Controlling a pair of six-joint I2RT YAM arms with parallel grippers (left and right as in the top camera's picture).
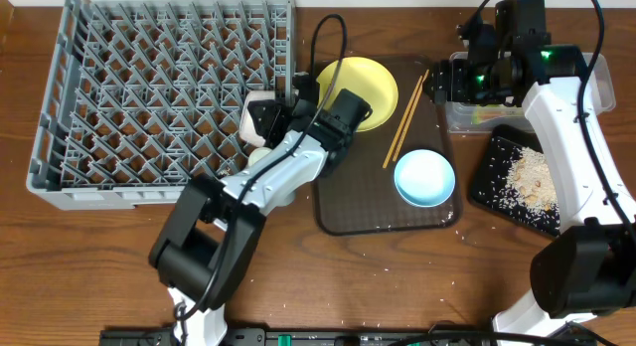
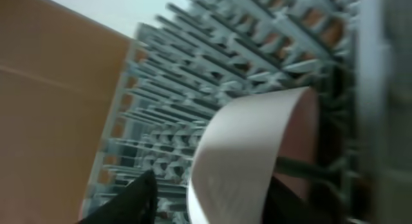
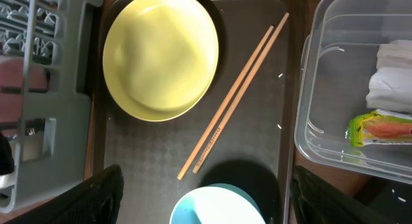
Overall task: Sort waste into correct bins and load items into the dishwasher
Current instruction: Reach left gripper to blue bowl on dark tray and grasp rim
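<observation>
The left claw [image 1: 266,121] is opening around the white bowl [image 2: 251,153], with the rack [image 1: 149,97] right under it. The right claw [image 1: 447,85] is wide apart, holding nothing; plate [image 3: 161,53] and 2 chopsticks [image 3: 232,102] lie ahead of it, tub [image 3: 322,121] beside it.

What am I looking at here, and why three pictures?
Two robot arms work at a table, each ending in a two-finger gripper. One picture looks down from above; the other two come from wrist cameras. Lying there: a grey dish rack, a brown tray with a yellow plate, chopsticks and a light blue bowl, a clear tub holding a white wrapper and a sachet, and a black tray of food scraps. The left gripper is opening around a white bowl at the rack; the right gripper hovers open and empty.
</observation>
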